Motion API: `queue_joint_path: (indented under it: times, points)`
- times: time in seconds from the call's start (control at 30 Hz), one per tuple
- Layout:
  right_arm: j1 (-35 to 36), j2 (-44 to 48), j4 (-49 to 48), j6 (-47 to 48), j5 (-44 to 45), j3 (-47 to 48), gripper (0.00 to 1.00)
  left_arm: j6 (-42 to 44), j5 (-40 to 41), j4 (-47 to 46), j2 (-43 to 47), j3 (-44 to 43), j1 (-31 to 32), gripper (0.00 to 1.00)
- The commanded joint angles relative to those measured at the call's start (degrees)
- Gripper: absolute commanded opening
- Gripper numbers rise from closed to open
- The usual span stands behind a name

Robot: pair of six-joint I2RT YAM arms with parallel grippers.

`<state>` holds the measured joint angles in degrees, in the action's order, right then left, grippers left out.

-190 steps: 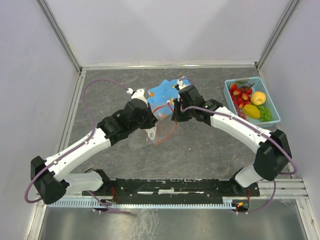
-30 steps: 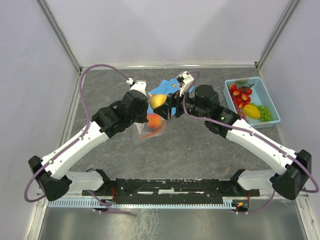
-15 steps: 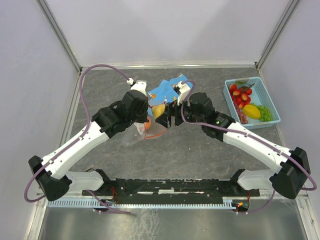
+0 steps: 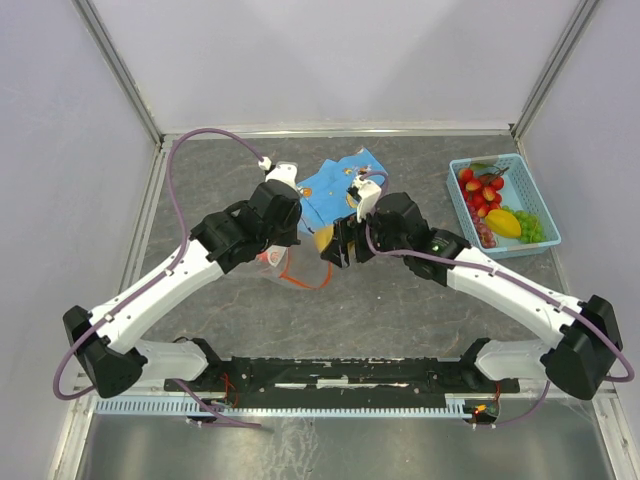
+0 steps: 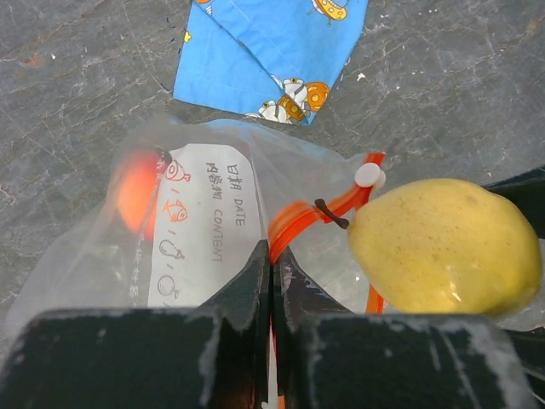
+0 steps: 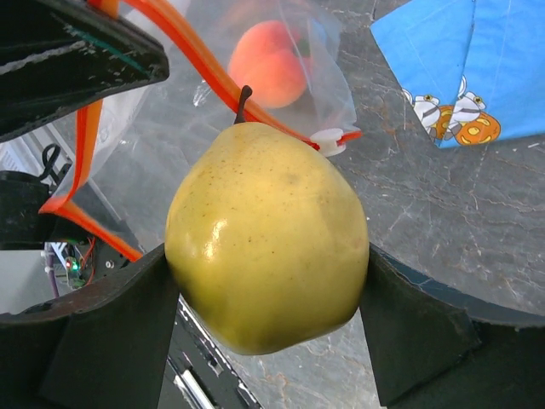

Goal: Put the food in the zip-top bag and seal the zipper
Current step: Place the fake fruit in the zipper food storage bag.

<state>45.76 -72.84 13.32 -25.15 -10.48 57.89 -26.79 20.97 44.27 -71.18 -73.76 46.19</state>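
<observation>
The clear zip-top bag (image 5: 200, 217) hangs from my left gripper (image 5: 272, 249), which is shut on its red-orange zipper (image 5: 294, 223) at the mouth edge. An orange fruit (image 5: 136, 194) sits inside the bag. My right gripper (image 6: 266, 256) is shut on a yellow pear (image 6: 268, 234), held just above the bag's open mouth (image 6: 196, 60). From above, the pear (image 4: 322, 238) and right gripper (image 4: 332, 242) are right beside the bag (image 4: 297, 266) and the left gripper (image 4: 277, 252). More food lies in the basket: strawberries (image 4: 482, 187), a yellow fruit (image 4: 503, 222), green grapes (image 4: 536, 229).
A blue patterned cloth (image 4: 330, 185) lies on the grey table just behind the bag. The light-blue basket (image 4: 455, 192) stands at the right, near the side wall. Both arms meet at the middle of the table.
My right gripper has carried the pear down and toward me, from over the cloth to the bag's mouth. The left gripper has raised the bag a little, still gripping the zipper.
</observation>
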Motion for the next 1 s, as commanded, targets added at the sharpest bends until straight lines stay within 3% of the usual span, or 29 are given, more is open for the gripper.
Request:
queue_joint_path:
  times: [0.0, 0.37, 0.67, 0.97]
  points:
    - [0.34, 3.59, 1.4, 2.7, 0.04, 1.53, 0.56, -1.6, 1.66, -1.3, -0.91, -2.12, -0.3, 0.03]
    - [0.31, 5.53, 8.46, 6.86, 0.5, 6.71, 0.57, -0.15, 0.56, -1.81, -1.75, -1.7, -0.25, 0.03]
    - [0.33, -2.67, 11.25, 7.17, -2.64, 14.62, 0.57, 1.47, -2.01, -3.74, -0.2, -0.69, -0.26, 0.03]
    - [0.3, -8.74, 10.47, 2.9, -5.04, 14.49, 0.57, 1.32, -4.77, -5.25, 0.43, 0.11, -0.29, 0.03]
